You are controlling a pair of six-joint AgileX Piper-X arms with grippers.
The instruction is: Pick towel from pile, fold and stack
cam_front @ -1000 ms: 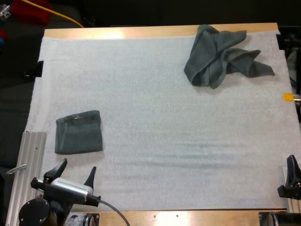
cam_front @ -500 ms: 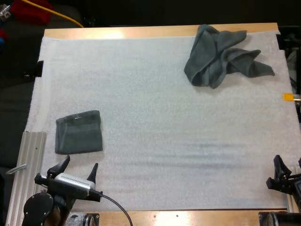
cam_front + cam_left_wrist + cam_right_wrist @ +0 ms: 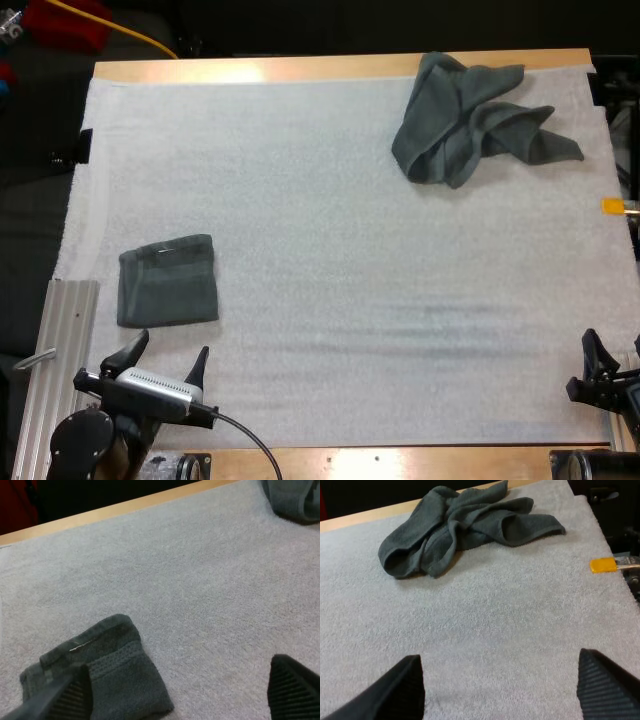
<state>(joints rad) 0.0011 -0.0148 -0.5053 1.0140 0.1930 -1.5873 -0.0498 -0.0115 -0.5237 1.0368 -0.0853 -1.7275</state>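
Nearest the arms, the left gripper (image 3: 168, 347) hovers over the near left corner of the white mat (image 3: 320, 250). Its fingers stand apart and clear of anything, and it has shifted only slightly over the last second. The right gripper (image 3: 610, 360) has come in from the right edge onto the near right corner and has held there for the last half second, its fingers also spread with nothing between them. Both arms look parked or just starting out, so the next pick has probably not yet begun. A ribbed metal rail (image 3: 60, 350) lies along the bench beside the left arm. Just ahead of the left gripper, the folded towel (image 3: 168, 281) lies flat on the mat as a neat dark grey-green square, unmoved; the left wrist view shows it close beyond one finger (image 3: 65, 700). The middle of the mat is bare, its pale nap faintly streaked. Well apart at the far right, the crumpled towel (image 3: 470, 115) lies in loose folds, untouched, straight ahead in the right wrist view. It is likely the next one to fetch. Behind it runs the bench's (image 3: 300, 68) wooden far edge, then a dark room with a yellow cable (image 3: 120, 30) at the far left.
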